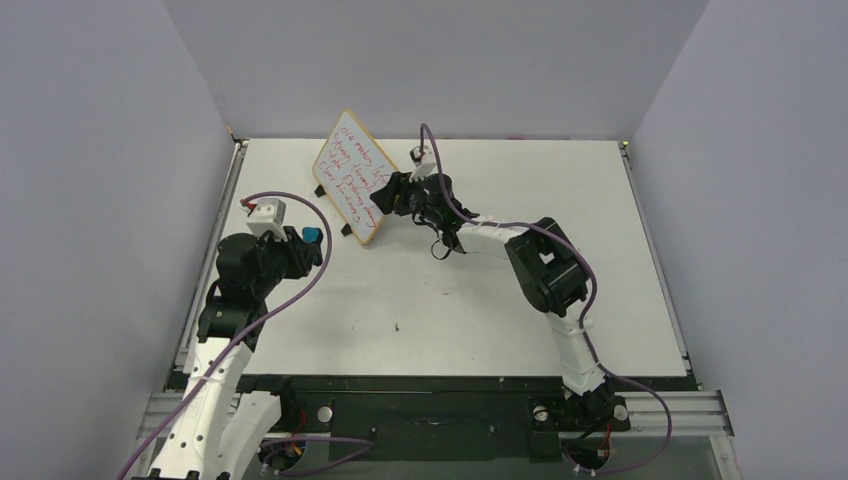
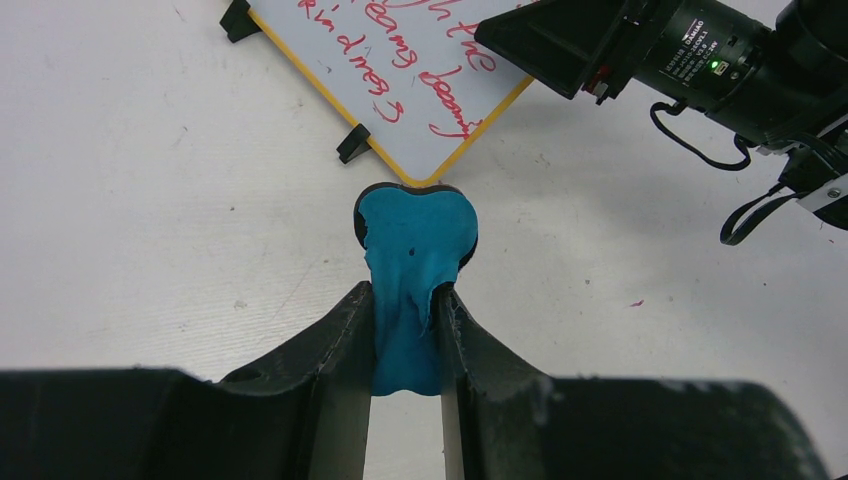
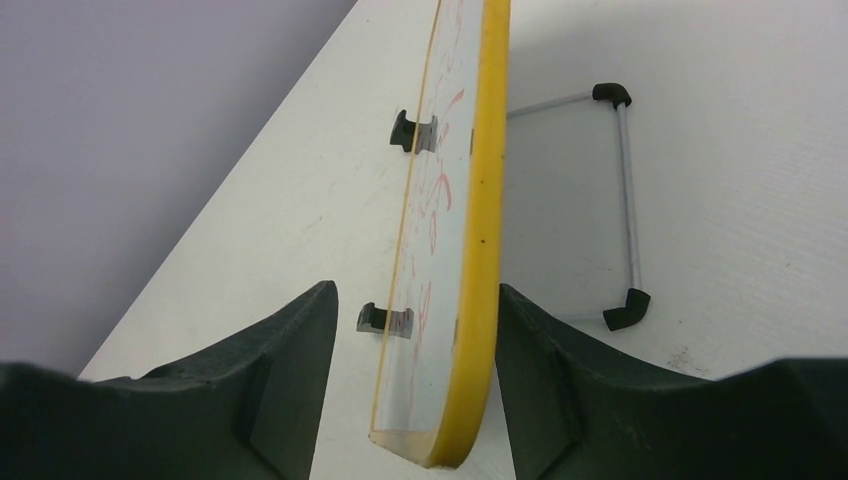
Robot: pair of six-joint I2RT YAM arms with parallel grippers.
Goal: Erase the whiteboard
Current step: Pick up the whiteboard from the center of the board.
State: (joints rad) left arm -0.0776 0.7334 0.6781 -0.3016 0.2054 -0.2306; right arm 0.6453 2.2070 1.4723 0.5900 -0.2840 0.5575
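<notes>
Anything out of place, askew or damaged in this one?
The blue eraser is pinched out of shape in the left tool, narrow at the grip and bulging beyond it. The whiteboard leans on its wire stand with the right tool astride its edge. Nothing else stands out.

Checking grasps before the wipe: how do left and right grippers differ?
Left gripper is shut on a soft blue eraser pad with black backing; right gripper is open, straddling the edge of the yellow-rimmed whiteboard with red writing. Left sits short of the board; right is at it. Both are black.
</notes>
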